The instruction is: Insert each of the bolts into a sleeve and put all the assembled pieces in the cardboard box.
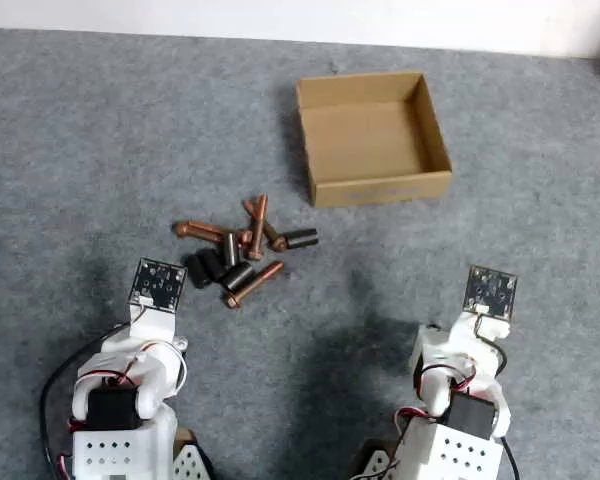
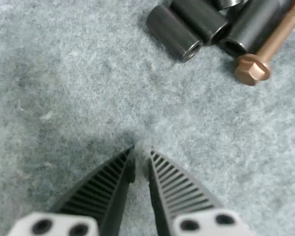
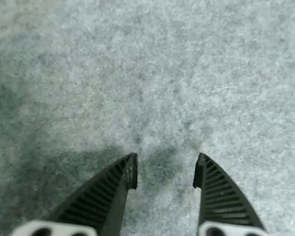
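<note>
- The box [image 1: 380,188] stands empty at the far side of the mat [image 1: 100,150]; nothing is delivered yet.
- The bolts [image 1: 258,225] and sleeves [image 1: 212,264] lie mixed in one loose pile near the box, touching and crossing each other.
- One bolt lies end-on against a sleeve; I cannot tell whether it is inserted. The rest look separate.
- The left gripper [image 2: 141,157] hovers just beside the pile, its jaws almost together and holding nothing.
- The right gripper [image 3: 165,172] hangs over bare mat well apart from the pile, jaws moderately spread and empty.
- By my reading, all inserting and boxing remains.
</note>
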